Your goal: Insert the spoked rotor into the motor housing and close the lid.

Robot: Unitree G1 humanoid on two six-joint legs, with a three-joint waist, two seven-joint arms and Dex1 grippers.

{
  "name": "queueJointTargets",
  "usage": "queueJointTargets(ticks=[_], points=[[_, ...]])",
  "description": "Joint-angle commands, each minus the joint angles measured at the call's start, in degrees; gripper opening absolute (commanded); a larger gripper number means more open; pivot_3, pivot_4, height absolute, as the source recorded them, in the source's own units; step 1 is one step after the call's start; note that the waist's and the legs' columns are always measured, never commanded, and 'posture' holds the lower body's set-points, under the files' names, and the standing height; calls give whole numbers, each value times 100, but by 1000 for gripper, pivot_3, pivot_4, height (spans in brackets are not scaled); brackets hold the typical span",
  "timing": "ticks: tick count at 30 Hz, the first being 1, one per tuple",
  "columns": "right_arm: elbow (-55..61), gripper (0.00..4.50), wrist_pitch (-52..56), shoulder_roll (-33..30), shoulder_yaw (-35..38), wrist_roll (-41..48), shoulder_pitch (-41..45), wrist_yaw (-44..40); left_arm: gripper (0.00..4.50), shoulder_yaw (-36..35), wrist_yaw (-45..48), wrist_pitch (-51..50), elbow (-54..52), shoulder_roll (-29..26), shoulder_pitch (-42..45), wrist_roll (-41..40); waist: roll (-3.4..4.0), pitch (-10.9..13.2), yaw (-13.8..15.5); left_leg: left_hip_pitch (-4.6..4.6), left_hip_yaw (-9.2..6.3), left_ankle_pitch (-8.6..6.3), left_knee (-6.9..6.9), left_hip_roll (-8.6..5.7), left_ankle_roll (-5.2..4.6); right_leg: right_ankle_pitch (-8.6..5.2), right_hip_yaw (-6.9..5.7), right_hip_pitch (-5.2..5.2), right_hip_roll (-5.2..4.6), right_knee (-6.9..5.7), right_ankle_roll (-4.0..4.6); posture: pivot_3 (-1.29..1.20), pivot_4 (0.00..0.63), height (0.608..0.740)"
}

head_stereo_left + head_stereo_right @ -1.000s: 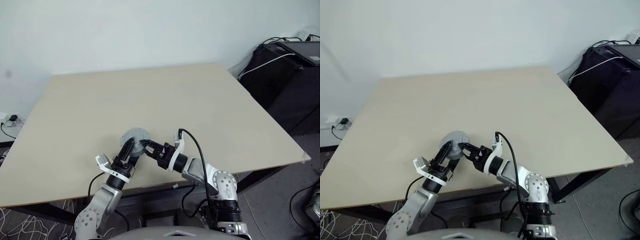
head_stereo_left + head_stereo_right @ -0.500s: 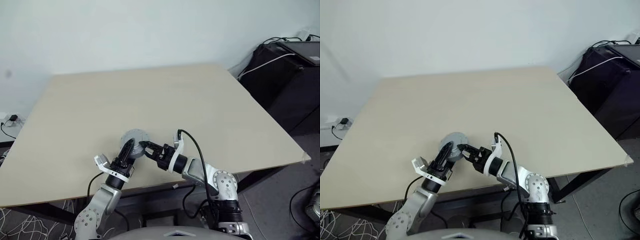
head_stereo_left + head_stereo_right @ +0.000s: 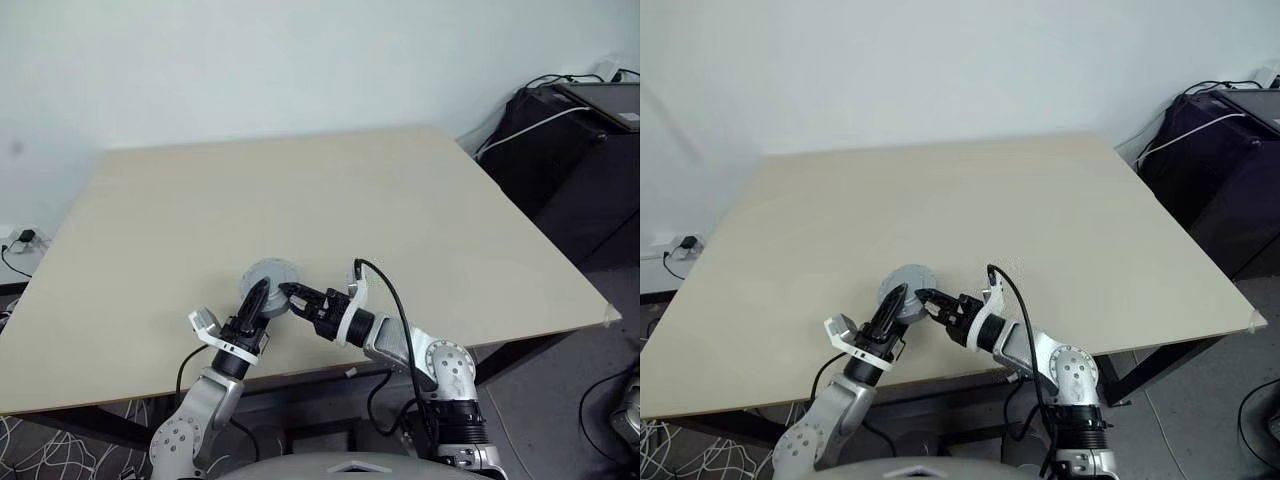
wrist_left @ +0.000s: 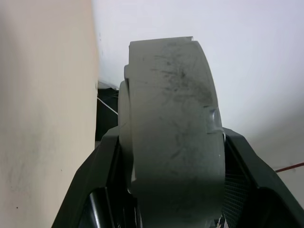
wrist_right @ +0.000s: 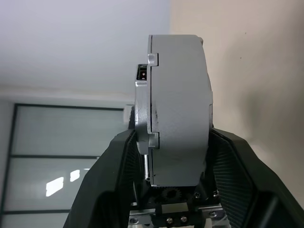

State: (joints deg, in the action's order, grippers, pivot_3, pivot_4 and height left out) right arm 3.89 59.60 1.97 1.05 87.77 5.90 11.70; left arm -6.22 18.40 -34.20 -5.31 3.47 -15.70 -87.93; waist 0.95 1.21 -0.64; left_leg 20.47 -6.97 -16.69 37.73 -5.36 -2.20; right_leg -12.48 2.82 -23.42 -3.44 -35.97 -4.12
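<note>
- The motor housing (image 3: 270, 277), a round grey puck with a scuffed, matte outer wall, is held in the air over the near part of the pale beige wooden table (image 3: 300, 190), a little left of the table's middle.
- In the head views it is held up above the tabletop, its grey upper face toward the camera; I cannot tell from these views whether a lid is on it.
- The left gripper (image 3: 256, 300), with 2 black fingers, reaches in from the near left and is closed on the housing; in the left wrist view its 2 fingers (image 4: 97, 180) press against opposite flat faces of the grey body (image 4: 171, 128).
- The right gripper (image 3: 289, 293), also with 2 black fingers, comes in from the near right and likewise clamps the housing; in the right wrist view its ribbed pads (image 5: 227, 175) bracket the light grey body (image 5: 178, 109).
- In the right wrist view a small notched step and a short socket stand out on 1 face of the housing.
- A black cable (image 3: 390, 300) loops up from the right wrist.
- Dark equipment with white cords (image 3: 560, 130) stands beyond the table's right side.
</note>
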Motion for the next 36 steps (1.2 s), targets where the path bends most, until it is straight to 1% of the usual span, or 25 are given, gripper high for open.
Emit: queueJointTargets(ticks=[1, 5, 6, 7, 10, 12, 15, 17, 19, 23, 24, 27, 30, 36], points=[[375, 2825, -140, 6, -17, -118, 141, -192, 2145, -27, 80, 55, -156, 401, 100, -9, 0, 0, 0, 0, 0, 0, 0, 0, 0, 0, 0, 0, 0, 0, 0, 0, 0, 740], [376, 4012, -185, 17, 32, -149, 117, -204, 2141, -21, 93, 103, -181, 431, 76, 7, -2, 0, 1, 0, 0, 0, 1, 0, 0, 0, 0, 0, 0, 0, -1, 0, 0, 740], [366, 4399, -226, 17, 65, -175, 113, -161, 2141, -19, 95, 124, -190, 440, 68, 14, -2, 0, 2, 0, 0, 0, 1, 0, 0, 0, 0, 0, 0, 0, -1, 0, 0, 740], [393, 4500, -285, 3, 121, -198, 109, -133, 2141, -21, 98, 169, -223, 450, 50, 50, -2, 0, 1, 0, 0, 0, 1, 0, 0, 0, 0, 0, 0, 0, -1, 0, 0, 740], [547, 4500, -384, -93, 212, -265, 73, -125, 2140, -52, 83, 306, -311, 474, 17, 147, -2, 0, 2, 0, 0, 0, 1, -1, -1, 0, 0, 0, -1, 0, -1, 0, 0, 740], [781, 4500, -451, -274, 163, -613, 30, -243, 2140, -120, 26, 472, -347, 480, 51, 228, -2, 0, 4, 0, 1, -1, 1, -1, -1, 0, 0, 0, -1, 1, -1, 0, 0, 740], [1327, 4500, -817, -660, -91, -1623, -63, -637, 2140, -258, -121, 764, -300, 418, 205, 445, -4, 1, 15, 1, 2, -1, 2, -1, -1, 0, 0, 0, -2, 1, -1, 0, 0, 740], [1776, 4500, -1270, -1274, -736, -2915, -81, -1091, 2140, -398, -262, 1031, -176, 392, 436, 633, -6, 3, 21, 1, 2, -1, 4, 0, -1, 1, -1, 1, -1, 1, -3, 0, 0, 740], [2009, 4500, -1874, -1691, -1271, -4021, -142, -1473, 2140, -514, -359, 1235, -9, 358, 713, 811, -20, 5, 31, 2, 7, 0, 14, -1, 0, 4, -2, 3, -1, 1, -10, 0, 0, 740], [1938, 4500, -3332, -2072, -1988, -5930, -277, -1868, 2140, -745, -654, 1619, 520, 406, 1347, 1258, -32, 1, 76, 2, 10, 9, 22, 1, 11, 8, -3, 8, -1, 5, -35, 0, 0, 740], [1873, 4500, -3594, -2102, -2087, -6247, -319, -1944, 2140, -804, -725, 1712, 668, 430, 1518, 1353, -36, 1, 90, 0, 18, 19, 24, 0, 27, 10, 1, 8, -2, 4, -37, 0, 0, 740], [1648, 4500, -4280, -2047, -2198, -6938, -487, -2051, 2140, -977, -938, 1994, 1237, 474, 2118, 1613, -76, 1, 137, 0, 22, 25, 26, -3, 26, 19, 6, 8, -4, 5, -32, 0, 0, 740], [1432, 4500, -4728, -1951, -2148, -7350, -633, -2139, 2140, -1122, -1014, 2168, 1763, 470, 2641, 1822, -112, 13, 165, 1, 22, 28, 25, 0, 31, 34, 5, 4, 0, 5, -12, 0, 0, 740], [1181, 4500, -5372, -1972, -2036, -7946, -975, -2352, 2140, -1542, -996, 2346, 2722, 440, 3417, 2113, -130, 22, 252, 3, 20, 30, 28, -4, 31, 41, 4, 5, -1, 8, -5, 0, 0, 740]])
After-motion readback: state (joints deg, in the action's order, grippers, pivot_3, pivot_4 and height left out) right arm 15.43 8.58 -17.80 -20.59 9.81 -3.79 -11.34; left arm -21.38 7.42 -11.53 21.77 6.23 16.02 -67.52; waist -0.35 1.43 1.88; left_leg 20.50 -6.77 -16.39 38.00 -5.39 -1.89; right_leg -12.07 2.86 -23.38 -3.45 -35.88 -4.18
